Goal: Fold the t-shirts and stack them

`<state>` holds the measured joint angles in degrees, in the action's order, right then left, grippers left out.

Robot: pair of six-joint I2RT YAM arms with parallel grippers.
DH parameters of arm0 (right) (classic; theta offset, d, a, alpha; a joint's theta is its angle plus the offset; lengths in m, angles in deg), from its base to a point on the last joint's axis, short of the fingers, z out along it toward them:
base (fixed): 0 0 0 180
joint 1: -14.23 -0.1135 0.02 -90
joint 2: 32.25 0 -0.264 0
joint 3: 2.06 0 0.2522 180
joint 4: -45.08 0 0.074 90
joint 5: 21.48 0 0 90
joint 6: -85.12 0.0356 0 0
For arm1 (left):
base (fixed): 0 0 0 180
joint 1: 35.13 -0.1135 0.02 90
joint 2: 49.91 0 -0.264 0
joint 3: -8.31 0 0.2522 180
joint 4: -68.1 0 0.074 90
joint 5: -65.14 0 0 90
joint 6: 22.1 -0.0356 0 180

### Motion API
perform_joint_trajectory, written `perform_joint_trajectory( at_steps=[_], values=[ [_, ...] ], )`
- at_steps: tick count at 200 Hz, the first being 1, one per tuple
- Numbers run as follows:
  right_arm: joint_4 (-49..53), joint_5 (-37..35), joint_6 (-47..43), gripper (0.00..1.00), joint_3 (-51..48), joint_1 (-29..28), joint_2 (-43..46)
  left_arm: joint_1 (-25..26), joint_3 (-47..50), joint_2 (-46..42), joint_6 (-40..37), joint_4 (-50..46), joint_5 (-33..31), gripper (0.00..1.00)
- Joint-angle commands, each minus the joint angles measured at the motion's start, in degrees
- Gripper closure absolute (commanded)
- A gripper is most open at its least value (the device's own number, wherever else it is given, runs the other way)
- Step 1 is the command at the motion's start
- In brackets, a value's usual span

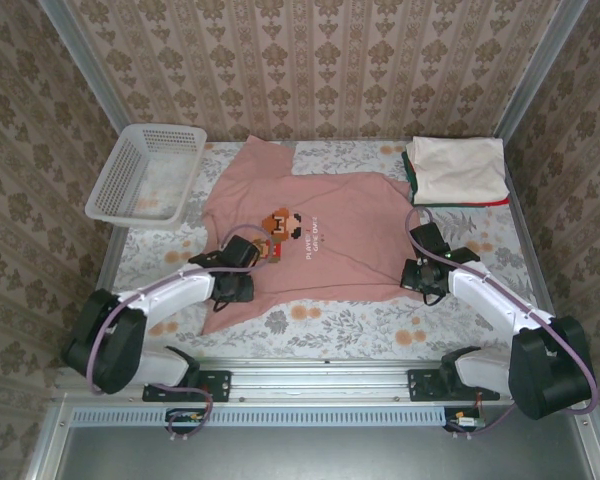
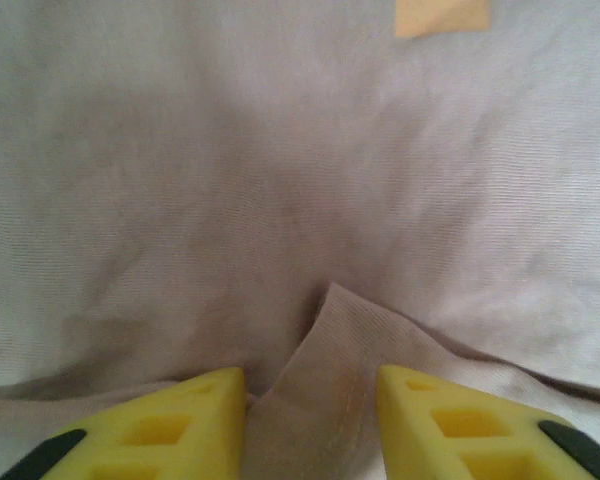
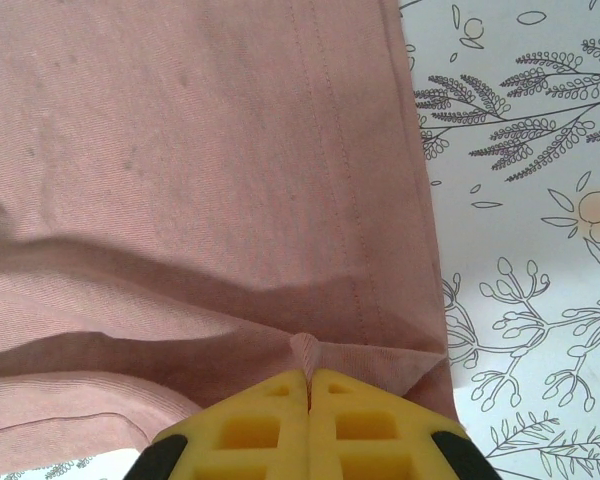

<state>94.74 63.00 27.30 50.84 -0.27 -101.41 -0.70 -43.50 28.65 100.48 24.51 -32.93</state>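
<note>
— What is hard to make out?
— The lettering beside the pixel print [image 1: 280,224] on the dusty-pink tee [image 1: 350,215] is small and hard to read. In the stack at the far right corner, the cream tee [image 1: 462,168] lies on top, while the green tee [image 1: 408,172] and the red tee [image 1: 485,204] beneath it show as thin edges. Both wrist views cut the yellow fingers off at the bottom.

— How does the pink tee lie?
— It is spread flat mid-table on the floral table cover [image 1: 380,330]. Its long axis runs left to right, with the hem toward the right arm and the sleeves and chest print toward the left. One sleeve points at the far wall.

— And the claws?
— The right gripper [image 3: 308,380] is closed tight on a pinch of cloth at the tee's hem corner. The left gripper [image 2: 310,400] has its jaws apart over the near left part of the tee, with a raised ridge of cloth between them. Whether they press it cannot be told.

— The container?
— The white lattice basket [image 1: 115,170] stands at the far left, just beside the tee's left edge. The floral cover shows through its floor.
</note>
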Motion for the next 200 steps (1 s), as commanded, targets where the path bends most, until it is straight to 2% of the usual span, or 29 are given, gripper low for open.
perform_joint_trajectory(
  at_steps=[1,15,28,41,104,117,161,177,200],
  values=[
    [-0.57,0.93,0.87,0.92,-0.73,0.14,0.35,0.06,-1.25,2.11,-0.41,0.84,-0.03,0.66],
    [-0.32,0.63,0.8,0.93,-0.81,0.22,0.5,0.19,-1.04,2.03,-0.03,1.31,-0.08,0.75],
    [-0.3,0.58,0.79,0.93,-0.91,0.19,0.7,0.25,-1.2,1.31,0.11,0.89,-0.4,0.78],
    [-0.32,0.53,0.78,0.93,-0.86,0.2,0.7,0.37,-1.4,0.12,0.03,-0.04,-0.71,0.87],
    [-1.17,1.03,0.97,0.93,-1.11,0.12,0.09,1.11,-1.29,-6.09,0.51,-3.57,-2.12,0.87],
    [-1.19,0.96,0.87,0.92,-1.09,0.13,-0.09,1.16,-1.25,-6.27,0.45,-3.67,-2.03,0.92],
    [-1.4,1.07,0.71,0.93,-1.1,0.17,-0.26,1.48,-1.31,-6.82,0.62,-4.07,-2.12,0.84],
    [-1.6,1.3,0.71,0.93,-1.02,0.19,-0.55,1.51,-0.98,-6.55,0.56,-3.58,-1.69,0.74],
    [-1.73,1.45,0.66,0.93,-1.03,0.17,-1.01,1.6,-1.07,-5.22,0.63,-3.31,-1.46,0.74]
  ],
)
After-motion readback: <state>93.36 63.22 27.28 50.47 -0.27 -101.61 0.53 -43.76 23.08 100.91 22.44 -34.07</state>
